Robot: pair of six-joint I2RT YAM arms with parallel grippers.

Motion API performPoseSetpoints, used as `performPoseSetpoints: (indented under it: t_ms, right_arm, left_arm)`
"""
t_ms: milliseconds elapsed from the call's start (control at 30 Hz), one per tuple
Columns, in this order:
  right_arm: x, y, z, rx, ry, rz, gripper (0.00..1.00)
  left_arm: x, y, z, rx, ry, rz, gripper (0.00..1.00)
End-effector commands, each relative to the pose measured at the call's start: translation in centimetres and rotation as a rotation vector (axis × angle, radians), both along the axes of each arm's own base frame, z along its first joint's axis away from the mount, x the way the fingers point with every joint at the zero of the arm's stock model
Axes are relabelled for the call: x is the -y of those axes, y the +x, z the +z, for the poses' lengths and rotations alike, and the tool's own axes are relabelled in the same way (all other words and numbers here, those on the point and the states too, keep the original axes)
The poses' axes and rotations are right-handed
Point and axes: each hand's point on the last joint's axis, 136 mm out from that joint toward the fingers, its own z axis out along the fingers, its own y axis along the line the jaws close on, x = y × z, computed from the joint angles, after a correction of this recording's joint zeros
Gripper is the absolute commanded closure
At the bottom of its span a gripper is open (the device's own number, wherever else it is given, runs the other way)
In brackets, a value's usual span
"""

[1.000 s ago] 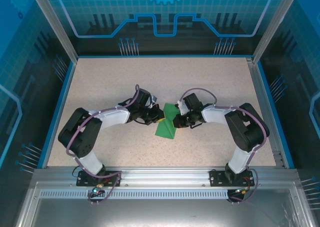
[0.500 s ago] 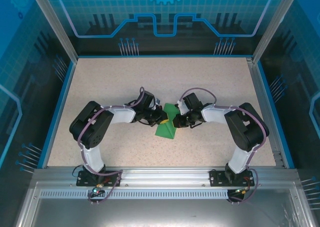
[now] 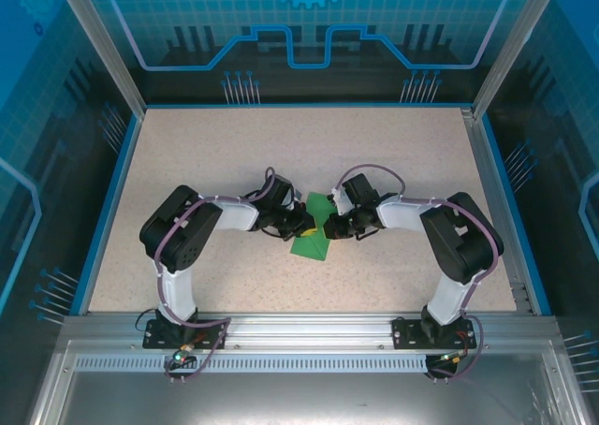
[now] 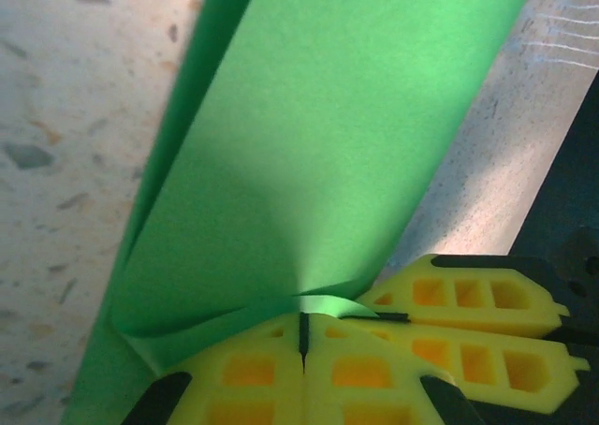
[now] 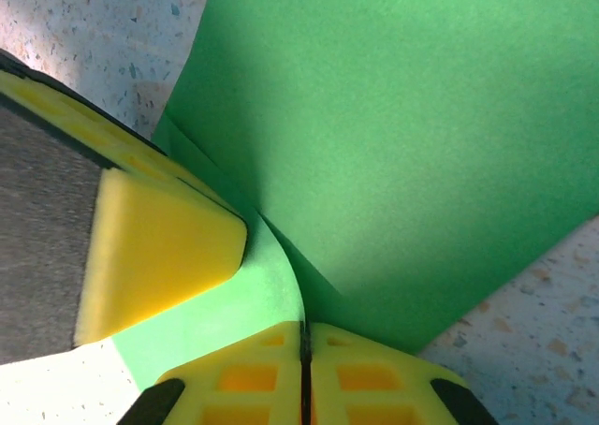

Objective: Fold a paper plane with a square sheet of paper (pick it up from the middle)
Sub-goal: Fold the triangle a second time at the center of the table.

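Note:
The bright green sheet of paper (image 3: 312,245) lies folded at the table's centre, between my two grippers. Its upper part is lifted into a ridge. My left gripper (image 3: 304,225) is shut on the paper's left side. In the left wrist view its yellow fingertips (image 4: 302,329) meet with a curled paper edge (image 4: 328,125) pinched in the seam. My right gripper (image 3: 330,227) is shut on the right side. In the right wrist view a crease of the paper (image 5: 402,144) runs down into its shut jaws (image 5: 304,350). The two grippers almost touch.
The speckled table (image 3: 206,153) is bounded by blue rails on the left (image 3: 108,210) and right (image 3: 501,210). A metal ledge (image 3: 299,350) runs along the near edge. The left gripper's yellow finger (image 5: 150,247) shows beside the paper in the right wrist view.
The left arm's elbow has swung right, toward the centre. The paper's lower part has kept nearly the same outline. The right arm has stayed still.

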Motion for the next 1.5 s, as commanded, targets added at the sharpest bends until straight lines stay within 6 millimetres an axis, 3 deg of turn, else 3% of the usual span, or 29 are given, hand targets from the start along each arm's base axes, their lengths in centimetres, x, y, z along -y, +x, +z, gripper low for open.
performPoseSetpoints:
  t_ms: [0, 200, 267, 300, 433, 500, 567, 800, 867, 1000, 1467]
  right_arm:
    - [1.1, -0.5, -1.7, -0.03, -0.075, -0.009, 0.9]
    - [0.8, -0.5, -0.4, -0.022, -0.052, -0.019, 0.86]
    - [0.8, -0.3, 0.7, -0.004, -0.037, -0.03, 0.83]
    - [0.4, 0.7, 2.3, 0.03, -0.019, -0.038, 0.79]
    - [1.4, 1.0, 4.5, 0.082, -0.04, -0.087, 0.62]
    - [1.7, 0.8, 5.5, 0.093, -0.035, -0.104, 0.6]
    - [0.8, 0.5, 6.8, 0.096, 0.034, -0.093, 0.61]
    - [-3.2, -3.3, 6.3, -0.002, 0.163, -0.036, 0.88]
    - [-3.9, -3.9, 5.7, -0.028, 0.169, -0.029, 0.92]
    - [-5.1, -4.8, 4.4, -0.067, 0.157, -0.012, 0.94]
    - [-4.5, -3.9, 0.8, -0.134, 0.114, -0.094, 0.93]
  left_arm:
    - [-0.1, -0.1, -1.2, -0.008, 0.024, -0.009, 1.0]
    - [-0.9, -1.2, -3.0, -0.041, 0.063, -0.01, 1.0]
    - [-1.1, -1.5, -3.2, -0.043, 0.068, -0.015, 1.0]
    - [-1.1, -1.6, -3.2, -0.043, 0.069, -0.015, 1.0]
    - [-1.2, -1.6, -3.1, -0.038, 0.076, -0.02, 1.0]
    - [-1.2, -1.6, -2.9, -0.035, 0.076, -0.021, 1.0]
    - [-1.2, -1.6, -2.8, -0.032, 0.074, -0.025, 1.0]
    - [-1.2, -1.4, -2.5, -0.023, 0.077, -0.027, 1.0]
    - [-1.1, -1.4, -2.5, -0.022, 0.076, -0.029, 1.0]
    - [-1.1, -1.4, -2.4, -0.022, 0.078, -0.034, 1.0]
    - [-1.0, -1.5, -2.5, -0.028, 0.077, -0.042, 1.0]
